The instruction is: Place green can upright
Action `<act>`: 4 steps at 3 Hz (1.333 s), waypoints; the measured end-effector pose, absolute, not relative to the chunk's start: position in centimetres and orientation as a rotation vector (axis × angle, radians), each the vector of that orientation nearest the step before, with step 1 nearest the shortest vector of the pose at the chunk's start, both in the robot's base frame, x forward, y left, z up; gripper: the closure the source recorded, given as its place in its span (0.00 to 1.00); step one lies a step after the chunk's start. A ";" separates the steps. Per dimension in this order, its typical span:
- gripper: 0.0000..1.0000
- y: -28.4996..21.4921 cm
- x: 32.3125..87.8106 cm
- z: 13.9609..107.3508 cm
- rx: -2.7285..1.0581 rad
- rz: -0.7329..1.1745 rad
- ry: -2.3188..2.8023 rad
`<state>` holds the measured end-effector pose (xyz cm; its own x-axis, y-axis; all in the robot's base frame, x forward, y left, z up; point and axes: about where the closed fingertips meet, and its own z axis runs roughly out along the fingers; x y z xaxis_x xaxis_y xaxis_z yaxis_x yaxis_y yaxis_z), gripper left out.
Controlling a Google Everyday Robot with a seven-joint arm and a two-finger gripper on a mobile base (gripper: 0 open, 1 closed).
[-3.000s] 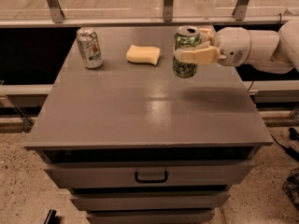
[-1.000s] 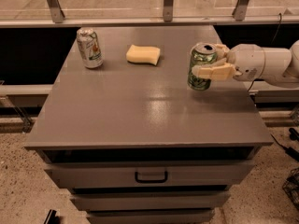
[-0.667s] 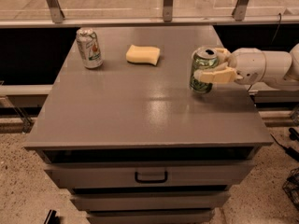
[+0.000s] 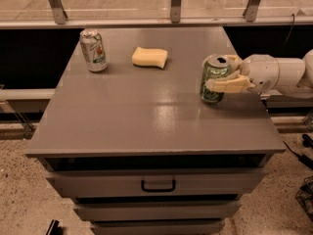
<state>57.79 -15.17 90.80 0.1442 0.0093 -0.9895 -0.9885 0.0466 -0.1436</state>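
The green can [image 4: 213, 79] stands upright on the grey cabinet top [image 4: 146, 106], near its right edge. My gripper [image 4: 223, 76] reaches in from the right, its pale fingers [image 4: 229, 84] on either side of the can at mid height. The white arm [image 4: 279, 72] stretches off the right side of the view. The can's silver top faces up.
A silver-white can [image 4: 94, 50] with a green-and-red label stands at the back left. A yellow sponge [image 4: 149, 57] lies at the back middle. The cabinet has drawers [image 4: 157, 184] below and a railing behind.
The gripper carried the green can down and to the right, from above the back right of the top to resting near the right edge.
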 end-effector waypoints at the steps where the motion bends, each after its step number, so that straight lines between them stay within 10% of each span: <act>1: 0.13 -15.4 57.7 90.4 -1.225 1.085 1.116; 4: 0.00 -16.9 57.9 91.3 -1.251 1.038 1.185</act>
